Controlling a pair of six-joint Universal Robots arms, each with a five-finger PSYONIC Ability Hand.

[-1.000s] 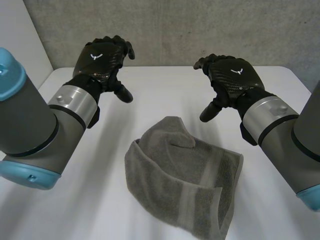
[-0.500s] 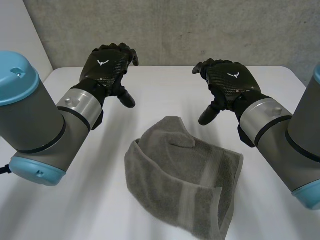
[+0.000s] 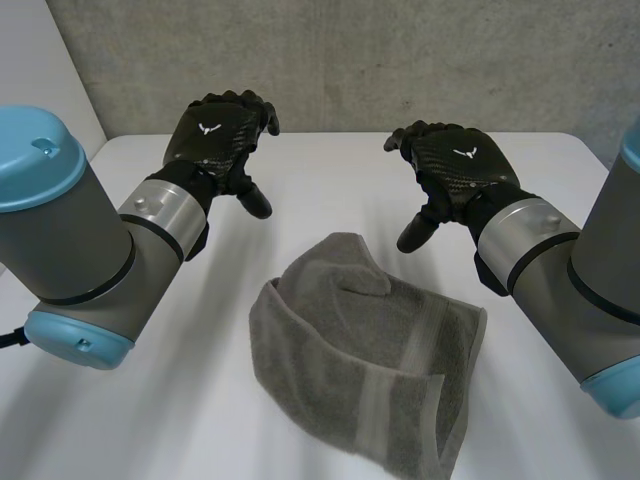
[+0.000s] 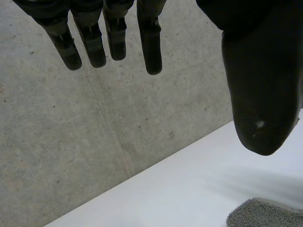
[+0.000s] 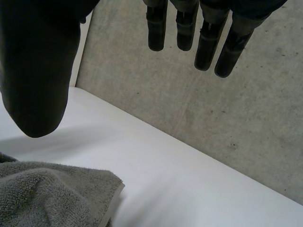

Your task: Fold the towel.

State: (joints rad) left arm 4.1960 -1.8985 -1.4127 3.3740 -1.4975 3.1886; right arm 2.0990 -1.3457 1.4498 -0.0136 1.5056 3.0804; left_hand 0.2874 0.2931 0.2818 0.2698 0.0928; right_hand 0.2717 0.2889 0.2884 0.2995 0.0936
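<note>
Grey towel (image 3: 365, 350) is seen lying crumpled in a loose heap on the white desk (image 3: 330, 185). The left hand (image 3: 213, 140) and the right hand (image 3: 458, 170) are held above the desk beyond the towel, well apart, fingers loosely spread, both empty.

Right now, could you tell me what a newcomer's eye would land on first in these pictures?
The crumpled grey towel lies bunched on the white table, between the two arms and touched by neither hand. Beyond it, the black left hand and right hand hover apart above the table, both open and holding nothing.
</note>
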